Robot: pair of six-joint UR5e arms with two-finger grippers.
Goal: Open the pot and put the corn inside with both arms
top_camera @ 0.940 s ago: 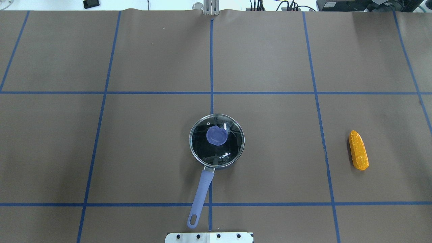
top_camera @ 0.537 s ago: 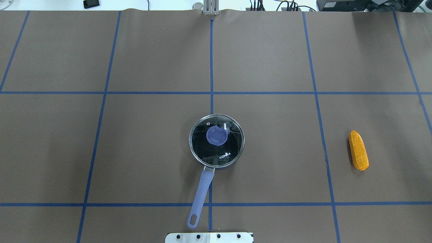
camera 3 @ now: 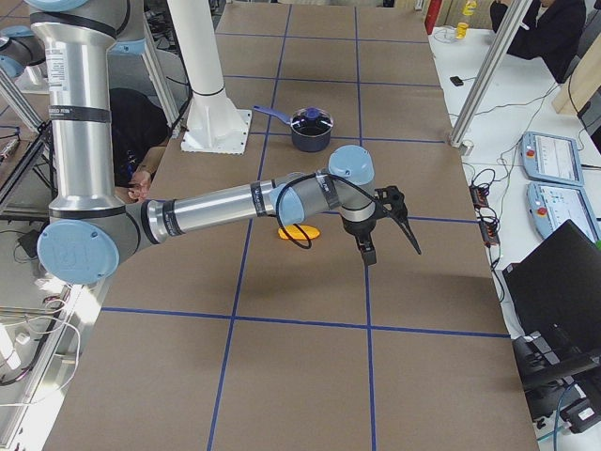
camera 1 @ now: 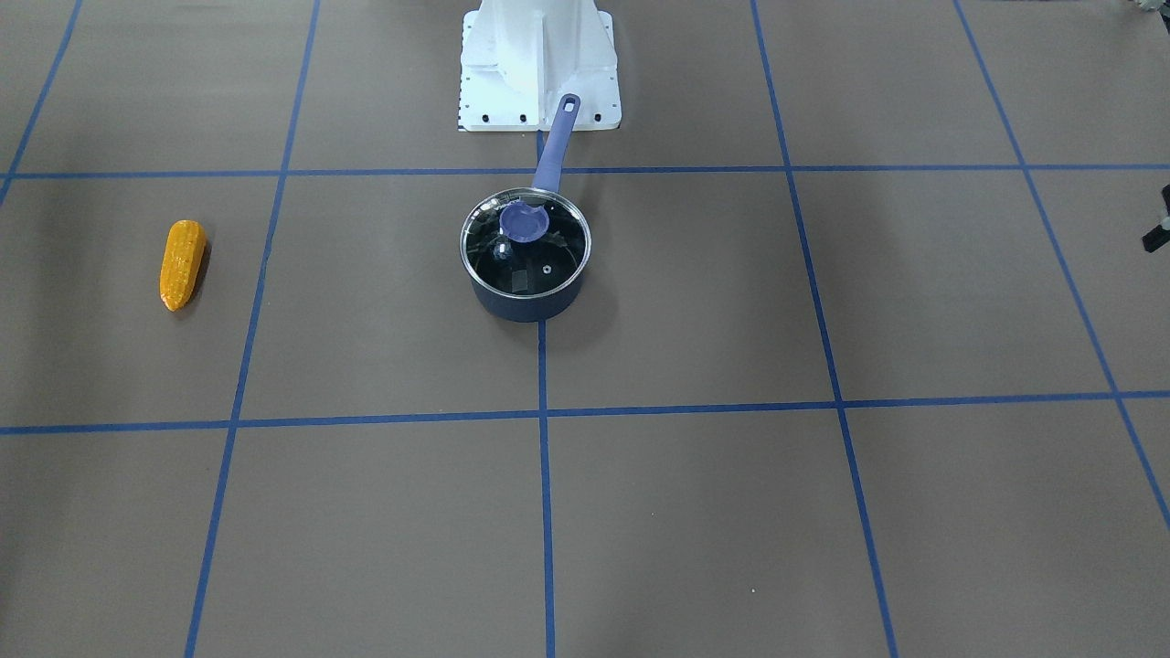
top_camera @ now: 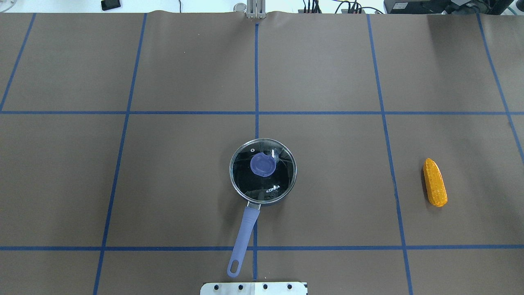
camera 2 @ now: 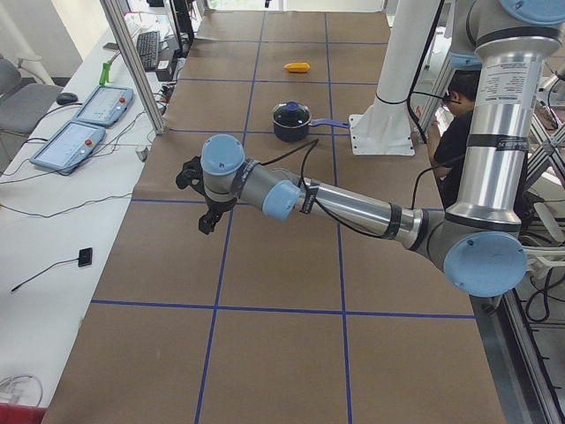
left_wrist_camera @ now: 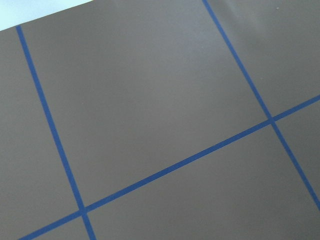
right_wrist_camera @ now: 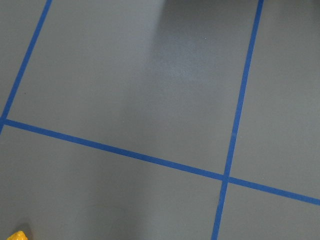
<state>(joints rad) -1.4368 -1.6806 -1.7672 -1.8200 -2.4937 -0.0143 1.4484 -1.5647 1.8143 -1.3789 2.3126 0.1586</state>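
Observation:
The pot (top_camera: 245, 233) stands at the table's middle near my base, its long blue handle pointing toward me. The glass lid (top_camera: 278, 180) with its blue knob (top_camera: 262, 164) sits on it. The pot also shows in the front view (camera 1: 526, 306). The corn (top_camera: 434, 182) lies flat far to the right, at the left in the front view (camera 1: 182, 264). My left gripper (camera 2: 196, 199) hovers over the table's left side, and my right gripper (camera 3: 390, 249) hovers beyond the corn (camera 3: 299, 233). Both are open.
The white base plate (top_camera: 254, 288) sits at the near edge behind the pot handle. Blue tape lines grid the brown table. Teach pendants (camera 2: 93, 106) lie on a side bench, a laptop (camera 3: 554, 291) on the same one. A person (camera 2: 459, 115) sits behind the base.

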